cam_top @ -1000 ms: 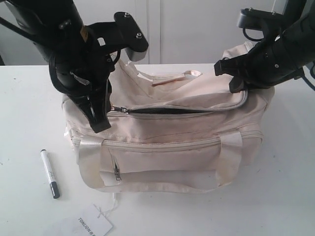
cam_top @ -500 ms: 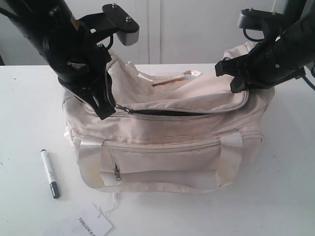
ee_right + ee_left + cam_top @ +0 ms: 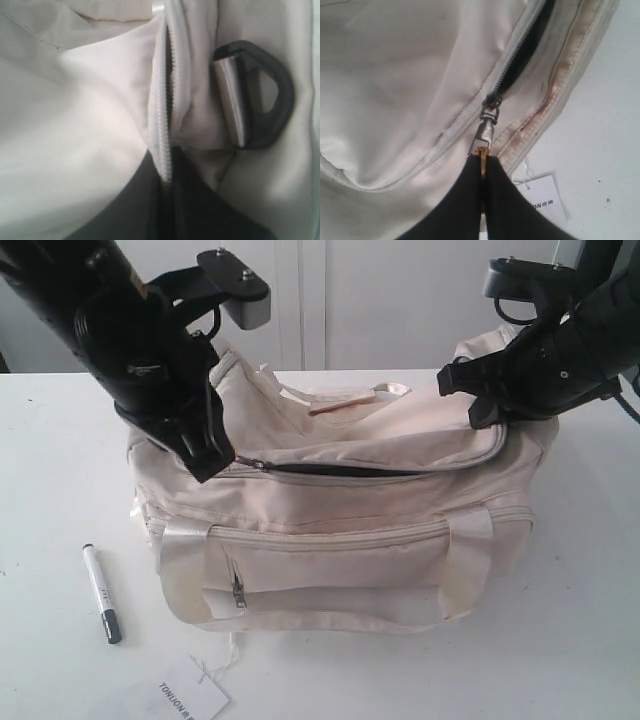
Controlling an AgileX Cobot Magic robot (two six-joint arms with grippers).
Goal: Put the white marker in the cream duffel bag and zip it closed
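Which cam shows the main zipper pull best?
Left wrist view: the zipper pull sits close-up at centre, pinched by the left gripper. Exterior view shows it tiny; right wrist view shows only zipper teeth, no pull.

White lab table (image 3: 585, 650), plain wall (image 3: 400, 300)

Exterior view: frontal, elevated, whole cream duffel bag (image 3: 340, 560). Wrist views: very close (opposite zipper (image 3: 491, 107) ends).
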